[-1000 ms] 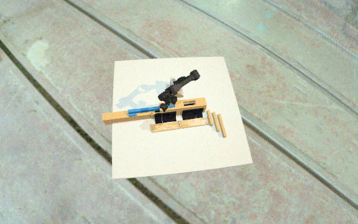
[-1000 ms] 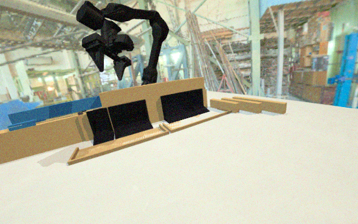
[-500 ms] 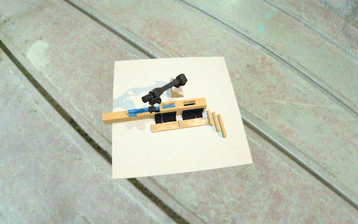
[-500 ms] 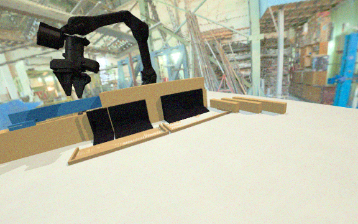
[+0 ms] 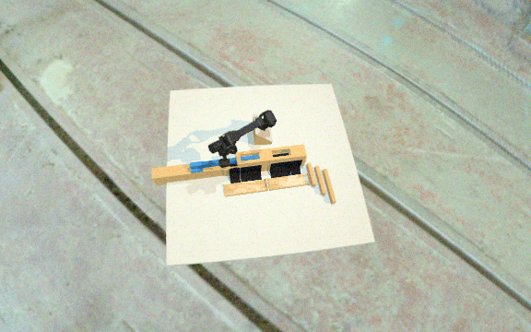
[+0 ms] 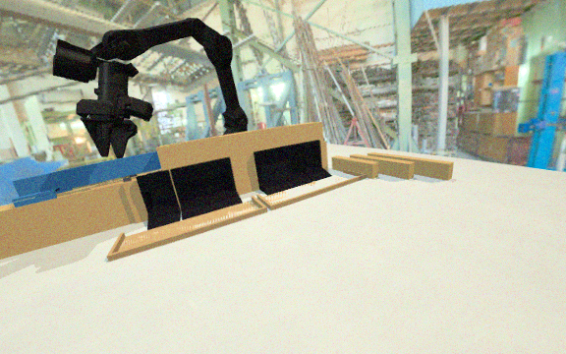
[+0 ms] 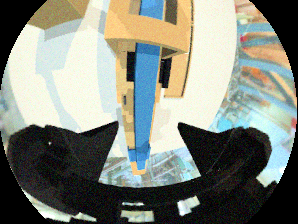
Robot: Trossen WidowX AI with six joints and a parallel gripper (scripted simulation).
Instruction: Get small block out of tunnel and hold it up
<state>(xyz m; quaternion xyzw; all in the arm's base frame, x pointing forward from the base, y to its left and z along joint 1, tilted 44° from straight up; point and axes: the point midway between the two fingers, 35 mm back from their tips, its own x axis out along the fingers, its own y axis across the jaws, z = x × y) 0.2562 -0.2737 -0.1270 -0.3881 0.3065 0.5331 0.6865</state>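
The tan covered tunnel point(image 5: 265, 156) point(image 6: 244, 144) point(image 7: 120, 31) has slots in its top and black openings along its side. The blue sliding cage with its handle point(image 5: 206, 164) point(image 6: 97, 173) point(image 7: 146, 80) sticks out of the tunnel's left end, over a long tan rail point(image 5: 169, 173) point(image 6: 42, 223). Blue also shows through a top slot. I cannot make out the small block. My gripper point(image 5: 224, 164) point(image 6: 111, 155) point(image 7: 149, 124) is open and empty, pointing down above the blue part outside the tunnel. In the wrist view its fingers lie to either side of the blue strip.
Low wooden trays point(image 5: 247, 188) point(image 6: 192, 231) point(image 7: 175, 91) lie along the tunnel's dark openings. Three loose rods point(image 5: 329, 186) point(image 6: 391, 168) lie beyond the tunnel's right end. A tan box point(image 5: 262, 138) point(image 7: 60, 14) stands behind the tunnel, near the arm.
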